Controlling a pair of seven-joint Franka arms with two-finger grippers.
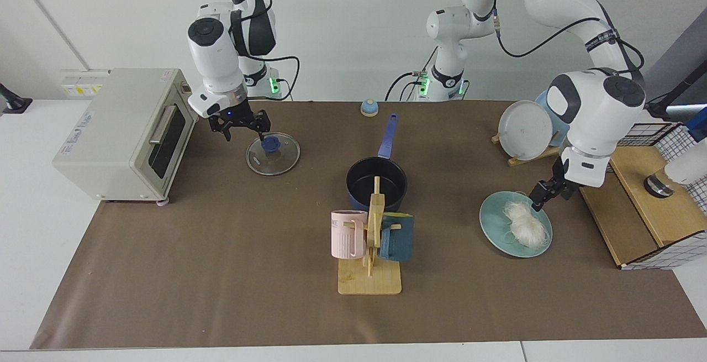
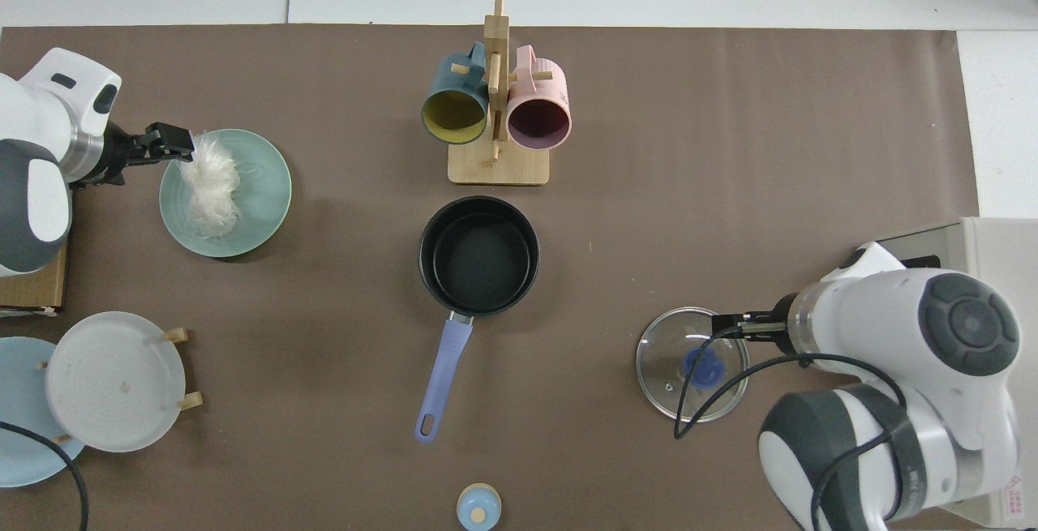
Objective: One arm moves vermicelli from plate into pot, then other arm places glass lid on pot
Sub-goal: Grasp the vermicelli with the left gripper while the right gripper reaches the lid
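Observation:
The white vermicelli (image 1: 525, 226) (image 2: 212, 186) lies in a bundle on the light teal plate (image 1: 496, 224) (image 2: 261, 200). My left gripper (image 1: 549, 199) (image 2: 174, 144) hangs open at the plate's edge, well above the strands, holding nothing. The dark navy pot (image 1: 362, 181) (image 2: 478, 255) stands empty mid-table, its blue handle pointing toward the arm bases. On the mat lies the glass lid (image 1: 279, 160) (image 2: 661, 353) with its blue knob. My right gripper (image 1: 246, 130) (image 2: 734, 326) hovers open well above the lid's rim beside the knob.
A wooden mug rack (image 1: 369, 279) with a pink and a teal mug stands in front of the pot. A toaster oven (image 1: 116, 130) is beside the lid, racked plates (image 1: 525, 130) and a wire-sided wooden box (image 1: 640, 207) near the teal plate. A small blue knob-like object (image 1: 369, 108) sits behind the pot.

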